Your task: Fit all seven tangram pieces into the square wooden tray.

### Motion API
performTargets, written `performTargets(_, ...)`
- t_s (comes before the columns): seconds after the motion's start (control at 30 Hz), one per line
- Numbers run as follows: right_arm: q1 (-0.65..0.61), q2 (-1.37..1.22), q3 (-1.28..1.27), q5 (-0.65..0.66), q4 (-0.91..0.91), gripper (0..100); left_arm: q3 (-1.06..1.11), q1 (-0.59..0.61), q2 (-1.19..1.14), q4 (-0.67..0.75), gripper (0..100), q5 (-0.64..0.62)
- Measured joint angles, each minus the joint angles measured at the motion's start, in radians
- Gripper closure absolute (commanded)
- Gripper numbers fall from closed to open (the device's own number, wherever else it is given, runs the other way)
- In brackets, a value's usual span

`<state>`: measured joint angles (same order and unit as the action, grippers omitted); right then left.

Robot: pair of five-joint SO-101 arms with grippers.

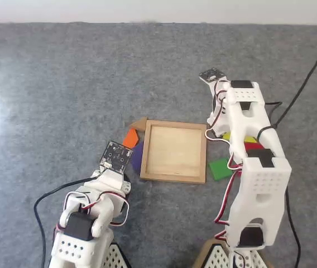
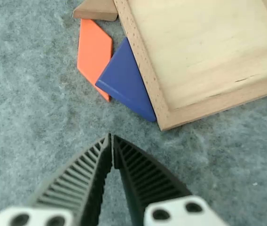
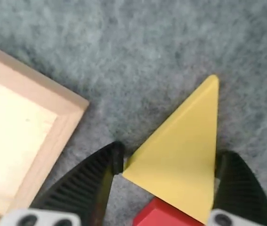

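The square wooden tray (image 1: 172, 151) lies mid-table with nothing inside it. Against its left side lie an orange parallelogram (image 2: 93, 52), a blue triangle (image 2: 124, 80) and a plain wooden triangle (image 2: 96, 9). My left gripper (image 2: 111, 139) is shut and holds nothing, hovering just short of the blue triangle and the tray's corner (image 2: 166, 123). On the tray's right, my right gripper (image 3: 168, 162) is open and low over the mat. A yellow triangle (image 3: 180, 146) lies between its fingers, close to both. A red piece (image 3: 164, 214) touches the yellow one. A green piece (image 1: 220, 167) lies by the tray's near right corner.
Grey felt mat (image 1: 63, 89) covers the table, with wide free room at the back and left. The right arm's body (image 1: 256, 167) hangs over the red and yellow pieces. Cables (image 1: 301, 89) trail at the right.
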<state>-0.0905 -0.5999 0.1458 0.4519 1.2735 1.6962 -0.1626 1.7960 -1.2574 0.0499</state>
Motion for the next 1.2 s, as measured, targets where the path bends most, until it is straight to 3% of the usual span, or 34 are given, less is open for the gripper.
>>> performTargets(0.2, 0.000, -0.002, 0.006, 0.003, 0.012, 76.0, 0.000, 0.000, 0.000, 0.000, 98, 0.000)
performTargets(0.37, 0.011, -0.002, 0.020, 0.003, 0.012, 73.2, 0.000, 0.000, 0.000, 0.000, 98, 0.000)
performTargets(0.57, 0.012, -0.005, 0.021, 0.005, 0.012, 81.6, 0.000, 0.000, 0.000, 0.000, 98, 0.000)
performTargets(0.7, 0.018, -0.003, 0.021, 0.015, 0.012, 72.8, 0.000, 0.000, 0.000, 0.000, 98, 0.000)
performTargets(1.03, 0.008, -0.015, 0.054, 0.304, 0.183, 45.6, 0.000, 0.000, 0.000, 0.000, 98, 0.000)
performTargets(1.2, 0.011, -0.015, 0.061, 0.336, 0.226, 42.5, 0.000, 0.000, 0.000, 0.000, 98, 0.000)
